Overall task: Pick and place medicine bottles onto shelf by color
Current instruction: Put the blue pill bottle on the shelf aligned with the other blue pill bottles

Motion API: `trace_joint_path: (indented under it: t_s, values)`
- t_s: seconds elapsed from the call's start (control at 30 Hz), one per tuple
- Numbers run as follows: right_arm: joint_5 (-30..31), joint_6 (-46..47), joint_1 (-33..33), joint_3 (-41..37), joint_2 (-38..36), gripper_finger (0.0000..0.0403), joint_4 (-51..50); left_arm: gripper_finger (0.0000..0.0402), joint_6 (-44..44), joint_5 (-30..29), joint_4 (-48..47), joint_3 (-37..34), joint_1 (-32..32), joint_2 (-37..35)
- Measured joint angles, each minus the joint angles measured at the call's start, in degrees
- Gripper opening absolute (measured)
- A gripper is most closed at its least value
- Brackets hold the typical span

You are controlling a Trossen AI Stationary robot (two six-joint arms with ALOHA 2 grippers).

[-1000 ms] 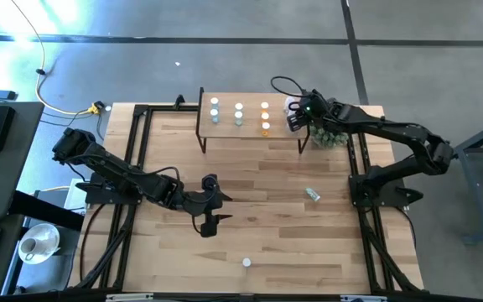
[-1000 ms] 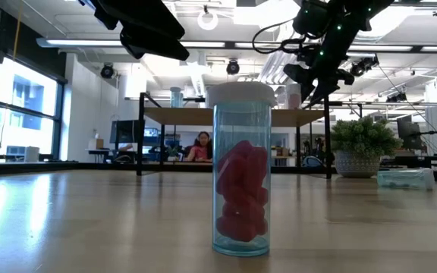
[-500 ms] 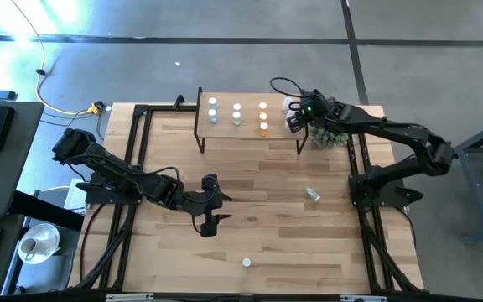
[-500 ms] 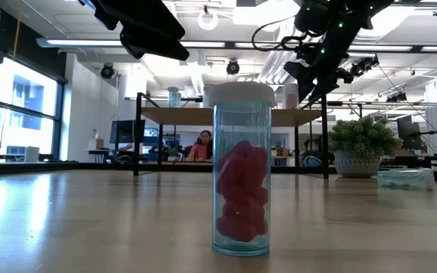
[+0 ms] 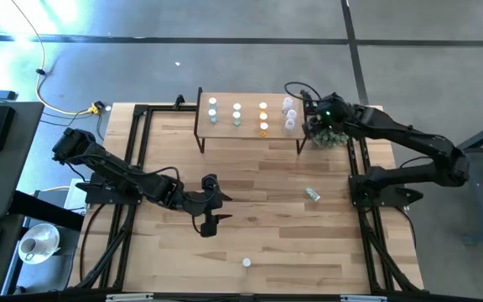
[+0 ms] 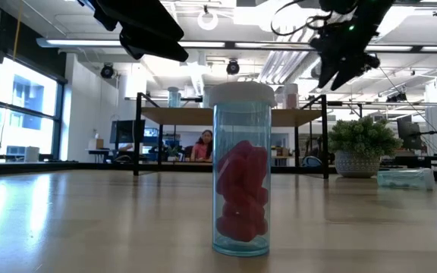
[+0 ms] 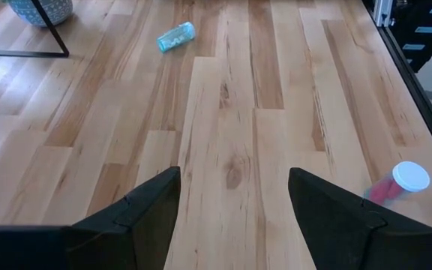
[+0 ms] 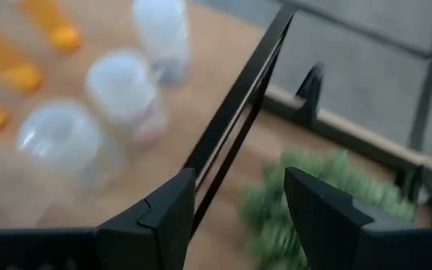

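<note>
The shelf point(image 5: 248, 99) stands at the table's far side. On it stand several white-capped medicine bottles: light blue point(image 5: 213, 110), green point(image 5: 236, 114), orange point(image 5: 264, 117) and clear point(image 5: 290, 114). My right gripper point(image 5: 309, 119) is open, just off the shelf's right end and above the plant, holding nothing. In its wrist view the clear bottles point(image 8: 126, 94) stand beyond its fingers. A light blue bottle point(image 5: 312, 195) lies on its side at mid-table. Another with red pills point(image 6: 241, 171) stands upright near the front edge. My left gripper point(image 7: 235, 202) hovers open over the table's middle, empty.
A spiky green plant point(image 5: 330, 134) in a pot sits by the shelf's right end, under my right arm. The shelf's black leg frame point(image 8: 231, 127) crosses the right wrist view. Black rails run along both table sides point(image 5: 137, 159). Bare planks lie between the two loose bottles.
My right gripper has drawn back from the shelf's right end toward the table's right edge and risen a little, staying open. The clear bottles it had covered now show standing on the shelf. My left arm has kept still.
</note>
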Motion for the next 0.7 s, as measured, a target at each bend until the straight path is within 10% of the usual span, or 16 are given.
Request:
trace_joint_path:
  t_s: [0.4, 0.7]
  values:
    - [-7.83, 9.95, 16.15, -0.15, -5.39, 0.0197, -16.77, 0.0239, -0.08, 0.17, -2.38, 0.00, -0.27, 0.00]
    - [-8.38, 10.76, 31.61, -11.46, -5.37, 0.0197, -2.00, 0.0239, -4.02, 0.07, -10.45, 0.03, -1.32, -1.63]
